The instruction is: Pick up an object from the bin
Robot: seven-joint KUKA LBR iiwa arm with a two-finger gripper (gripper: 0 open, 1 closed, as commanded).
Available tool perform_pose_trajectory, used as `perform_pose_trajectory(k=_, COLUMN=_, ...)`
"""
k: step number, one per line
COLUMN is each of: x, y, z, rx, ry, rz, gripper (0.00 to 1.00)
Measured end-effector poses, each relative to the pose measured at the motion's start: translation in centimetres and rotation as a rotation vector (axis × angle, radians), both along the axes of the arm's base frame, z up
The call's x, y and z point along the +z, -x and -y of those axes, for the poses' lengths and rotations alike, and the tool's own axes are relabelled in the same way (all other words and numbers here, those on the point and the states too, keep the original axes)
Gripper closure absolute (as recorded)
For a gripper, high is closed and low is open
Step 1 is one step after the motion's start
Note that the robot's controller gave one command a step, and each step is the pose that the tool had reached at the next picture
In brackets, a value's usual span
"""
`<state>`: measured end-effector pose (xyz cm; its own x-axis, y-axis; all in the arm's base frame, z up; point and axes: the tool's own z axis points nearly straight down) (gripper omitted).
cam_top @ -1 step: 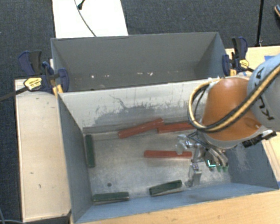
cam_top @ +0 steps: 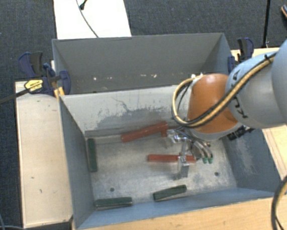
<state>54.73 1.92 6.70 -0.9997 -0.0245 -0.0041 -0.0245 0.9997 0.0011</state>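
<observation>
6 o'clock: dark green stick [cam_top: 169, 192], lying loose. Centre: jaws low over the 3 o'clock end of short red stick [cam_top: 163, 158], a fair target since it lies clear; spread or pressed, cannot tell. 12 o'clock: longer red-brown stick [cam_top: 145, 133].

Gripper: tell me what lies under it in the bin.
Under the gripper lies one end of a short red stick in mid-bin. The rest of the stick shows, pointing away from the arm. The gripper covers that end, so contact cannot be judged.
</observation>
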Motion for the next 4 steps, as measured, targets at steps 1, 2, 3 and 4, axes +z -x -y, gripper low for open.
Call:
perform_pose_trajectory(k=1, x=0.0, y=-0.1, z=0.0, rx=0.001, ry=0.001, rz=0.002, gripper=0.00)
perform_pose_trajectory(k=2, x=0.1, y=-0.2, z=0.0, rx=0.001, ry=0.000, rz=0.003, gripper=0.00)
perform_pose_trajectory(k=3, x=0.3, y=2.6, z=0.5, rx=-0.088, ry=0.000, rz=-0.005, gripper=0.00)
perform_pose_trajectory(k=4, x=0.3, y=2.5, z=0.5, rx=-0.087, ry=0.000, rz=-0.004, gripper=0.00)
